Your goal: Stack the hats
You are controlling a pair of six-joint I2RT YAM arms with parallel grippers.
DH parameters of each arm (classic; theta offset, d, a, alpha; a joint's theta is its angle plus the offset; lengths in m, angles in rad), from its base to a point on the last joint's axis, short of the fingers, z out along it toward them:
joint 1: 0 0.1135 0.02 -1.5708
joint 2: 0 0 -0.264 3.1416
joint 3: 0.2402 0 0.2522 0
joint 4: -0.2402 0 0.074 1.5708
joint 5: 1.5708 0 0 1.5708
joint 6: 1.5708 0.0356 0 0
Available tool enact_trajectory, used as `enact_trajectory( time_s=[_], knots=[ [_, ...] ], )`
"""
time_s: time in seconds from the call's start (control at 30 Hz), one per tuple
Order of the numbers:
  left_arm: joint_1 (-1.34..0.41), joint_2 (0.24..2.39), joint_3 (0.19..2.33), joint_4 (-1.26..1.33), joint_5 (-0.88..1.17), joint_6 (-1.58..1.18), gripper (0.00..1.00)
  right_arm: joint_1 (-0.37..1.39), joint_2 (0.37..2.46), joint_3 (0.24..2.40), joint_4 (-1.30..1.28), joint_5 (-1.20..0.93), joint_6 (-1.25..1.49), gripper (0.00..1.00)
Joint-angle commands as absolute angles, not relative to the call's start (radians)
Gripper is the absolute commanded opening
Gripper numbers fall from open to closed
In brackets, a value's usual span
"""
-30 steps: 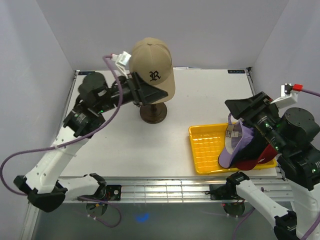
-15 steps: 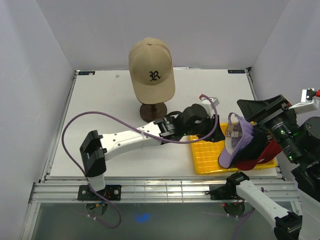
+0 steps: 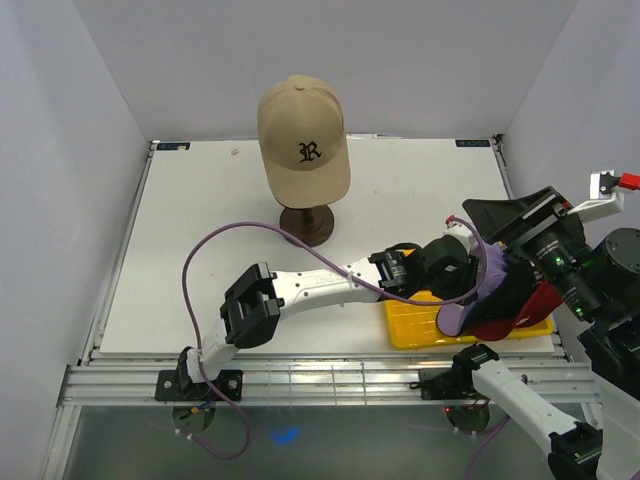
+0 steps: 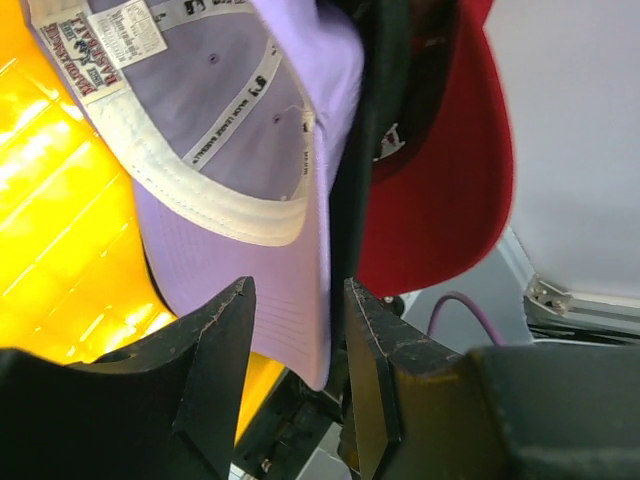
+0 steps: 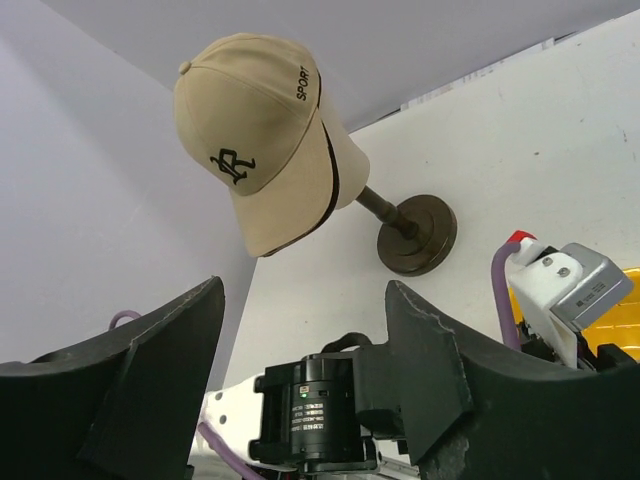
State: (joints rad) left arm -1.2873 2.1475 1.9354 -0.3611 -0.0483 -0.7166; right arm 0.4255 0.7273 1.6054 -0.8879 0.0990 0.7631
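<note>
Now the left end effector (image 4: pixel 297 300) has swung to the tray (image 3: pixel 410 325), lower right, jaws open astride the brim of the lavender cap (image 4: pixel 230 130); right end effector (image 5: pixel 300 295) open, empty; tan cap (image 3: pixel 305 135) top centre.

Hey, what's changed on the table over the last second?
The left arm swung from the tan cap across the table to the yellow tray. The left gripper now straddles the lavender cap at its edge, open, with nothing gripped. The tan cap and the tray stayed put.
</note>
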Motion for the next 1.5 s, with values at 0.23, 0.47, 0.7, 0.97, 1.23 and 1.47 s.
enact_trajectory(
  time_s=[0.23, 0.47, 0.7, 0.97, 1.23, 1.47],
  knots=[
    [-1.296, 2.174, 1.962, -0.406, -0.055, -0.704, 0.45, 0.423, 0.716, 1.549, -0.813, 0.071, 0.753, 0.72],
    [-1.298, 2.164, 1.948, -0.408, -0.029, -0.71, 0.0, 0.423, 0.709, 1.534, -0.807, 0.069, 0.753, 0.72],
    [-1.281, 2.013, 1.806, -0.312, -0.018, -0.781, 0.0, 0.425, 0.71, 1.536, -0.787, 0.058, 0.761, 0.72],
    [-1.226, 1.835, 1.677, -0.18, 0.074, -0.87, 0.0, 0.423, 0.71, 1.563, -0.784, 0.066, 0.767, 0.72],
    [-1.114, 1.619, 1.487, -0.026, 0.112, -1.005, 0.0, 0.423, 0.718, 1.588, -0.75, 0.048, 0.791, 0.72],
    [-0.965, 1.598, 1.52, 0.08, 0.245, -1.083, 0.0, 0.423, 0.686, 1.545, -0.677, 0.026, 0.859, 0.72]
  ],
)
